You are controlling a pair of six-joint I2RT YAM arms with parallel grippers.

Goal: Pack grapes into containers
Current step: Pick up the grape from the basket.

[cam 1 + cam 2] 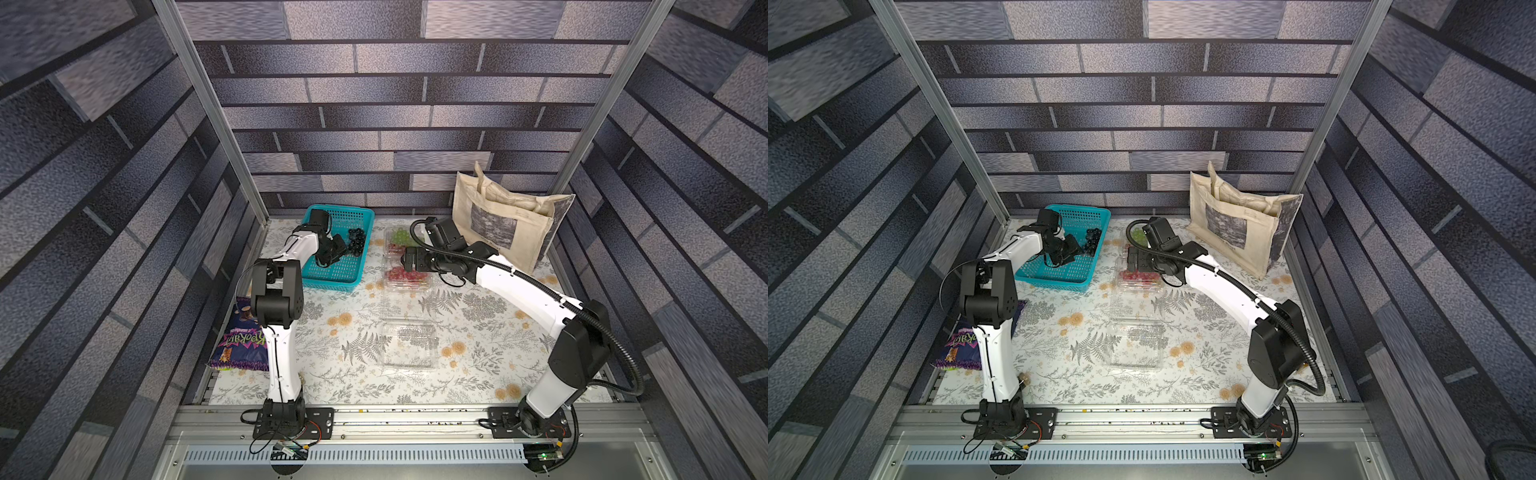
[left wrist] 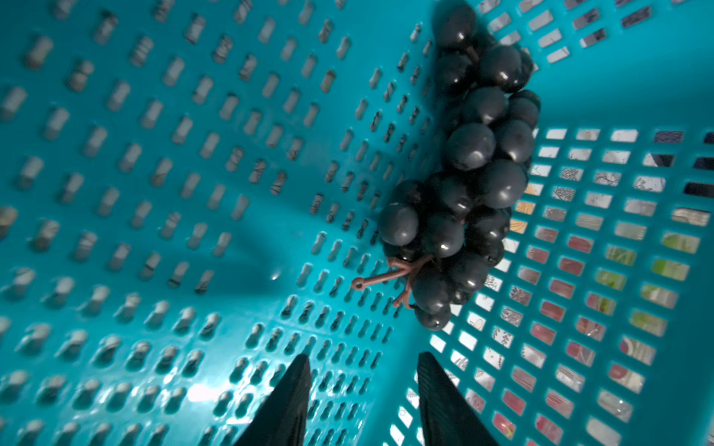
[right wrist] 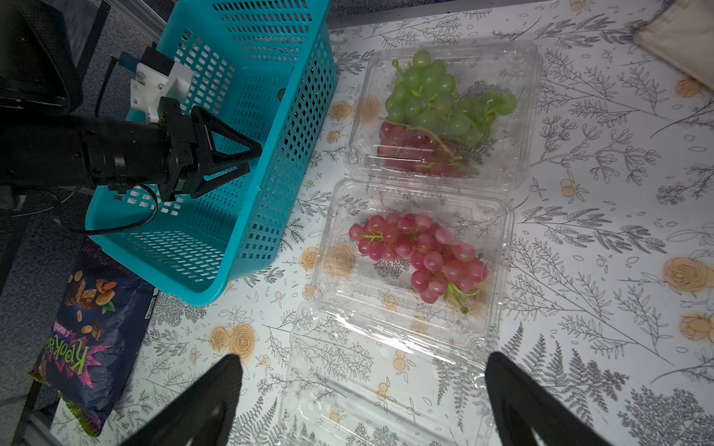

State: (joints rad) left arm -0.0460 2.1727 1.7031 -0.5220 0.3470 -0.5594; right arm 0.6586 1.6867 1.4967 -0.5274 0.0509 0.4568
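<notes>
A black-purple bunch of grapes (image 2: 471, 173) (image 1: 356, 241) lies in the teal basket (image 1: 332, 278) against its right wall. My left gripper (image 2: 363, 357) (image 3: 255, 154) is inside the basket just short of the bunch's stem, open, with nothing between its fingers. Three clear containers stand in a row. The far container (image 3: 521, 77) holds green grapes (image 3: 436, 96) over a red bunch (image 3: 417, 150). The middle container (image 3: 498, 231) holds red grapes (image 3: 421, 251), and its lid (image 3: 367, 386) lies flat open. The near container (image 1: 409, 345) looks empty. My right gripper (image 3: 363, 361) (image 1: 405, 259) hovers wide open above the containers of grapes.
A beige tote bag (image 1: 507, 220) stands at the back right. A purple snack bag (image 1: 243, 340) lies at the table's left edge beside the left arm. A floral cloth (image 1: 478, 332) covers the table, and brick-patterned walls close it in on three sides.
</notes>
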